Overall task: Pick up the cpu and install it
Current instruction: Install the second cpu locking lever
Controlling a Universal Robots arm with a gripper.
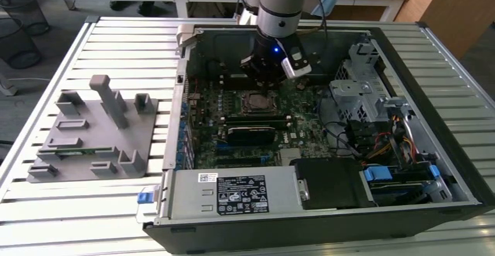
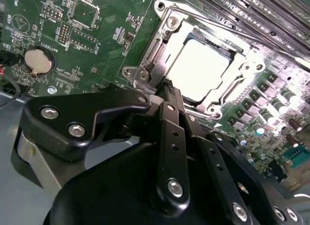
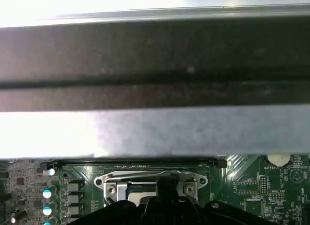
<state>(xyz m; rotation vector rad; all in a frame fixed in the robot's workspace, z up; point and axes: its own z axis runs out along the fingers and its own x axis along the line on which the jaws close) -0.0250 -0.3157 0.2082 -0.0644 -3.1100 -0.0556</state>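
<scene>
One end effector (image 2: pixel 168 89) hangs just above the socket (image 2: pixel 160 55), fingers closed together, gripping nothing. The cpu (image 2: pixel 201 70) sits seated in the socket on the motherboard (image 2: pixel 87 36), inside the computer case (image 1: pixel 433 152).

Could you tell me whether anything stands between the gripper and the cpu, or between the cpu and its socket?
Nothing visible does. In the second wrist view the cpu already lies inside the socket, its silver lid bare, and the gripper sits just at the socket's edge with no cable or part between them.
</scene>
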